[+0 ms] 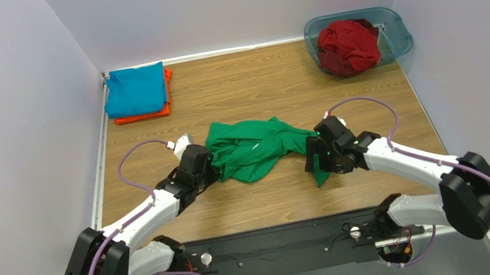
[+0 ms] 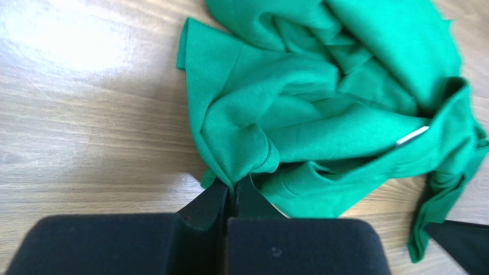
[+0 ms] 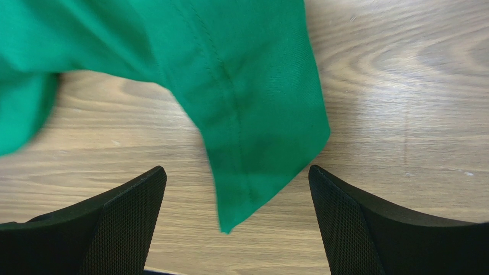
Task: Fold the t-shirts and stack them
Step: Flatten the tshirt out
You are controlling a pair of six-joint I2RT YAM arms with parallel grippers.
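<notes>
The bright green t-shirt (image 1: pixel 257 146) lies crumpled in the middle of the wooden table, its white tag (image 2: pixel 412 136) showing in the left wrist view. My left gripper (image 1: pixel 210 167) is shut on a fold at the shirt's left edge (image 2: pixel 235 180). My right gripper (image 1: pixel 316 163) is open over the shirt's right end; a hemmed corner of the green t-shirt (image 3: pixel 252 132) lies on the table between its spread fingers (image 3: pixel 123 212). A folded teal-blue shirt (image 1: pixel 135 90) lies on a folded orange shirt (image 1: pixel 168 91) at the back left. A dark red shirt (image 1: pixel 347 46) sits in the tub.
The translucent blue-grey plastic tub (image 1: pixel 395 34) stands at the back right corner. White walls close in the table on the left, back and right. The arm bases and a black rail (image 1: pixel 281 245) sit at the near edge.
</notes>
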